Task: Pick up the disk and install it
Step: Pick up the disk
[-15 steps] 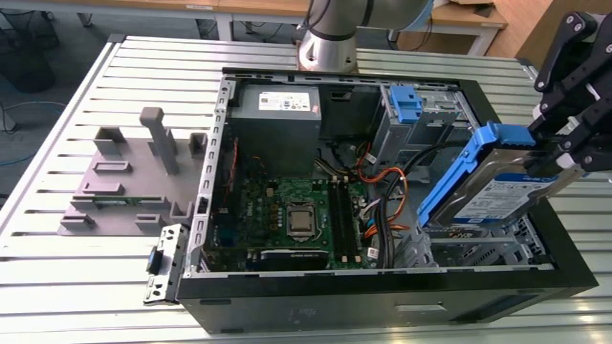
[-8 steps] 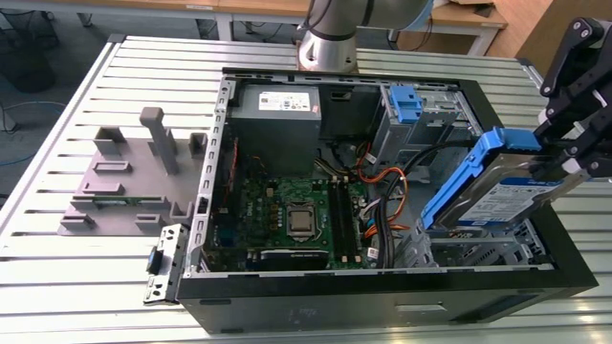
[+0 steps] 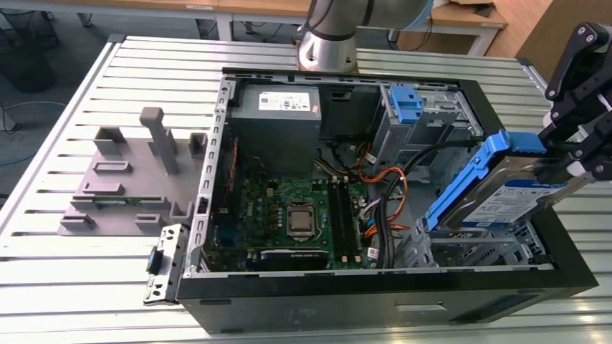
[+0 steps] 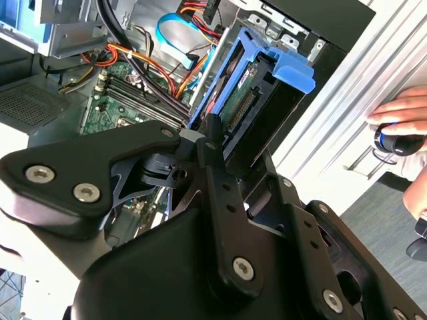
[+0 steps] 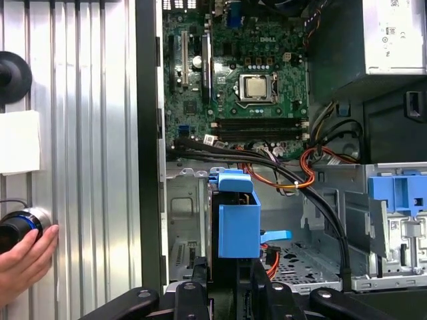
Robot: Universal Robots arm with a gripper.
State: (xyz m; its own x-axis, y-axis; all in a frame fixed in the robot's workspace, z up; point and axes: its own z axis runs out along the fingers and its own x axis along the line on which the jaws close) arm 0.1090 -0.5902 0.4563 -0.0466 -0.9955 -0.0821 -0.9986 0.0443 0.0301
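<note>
- The black gripper [image 3: 566, 166] is closed on the disk [image 3: 497, 197], a flat rectangular silver metal hard drive with a white-and-blue label and blue plastic side rails; the jaws stand narrow and press one end of it from both sides
- The disk hangs tilted above the open black computer case [image 3: 383, 304], at the exterior view's right, with its lower end over the grey sheet-metal drive cage [image 3: 478, 252]; it is not yet seated
- I judge the disk stiff and rather heavy for its size, smooth enough to slip, and sensitive to knocks; the firm sides are the safe place to hold, not the connector edge
- The cage walls look thin and hard and stand close on both sides, and the orange and black cables [image 3: 388, 188] lie just beside it; the free room is mostly above
- A person's hand [image 5: 23, 257] rests on the ribbed aluminium table [image 3: 57, 276], outside the case
</note>
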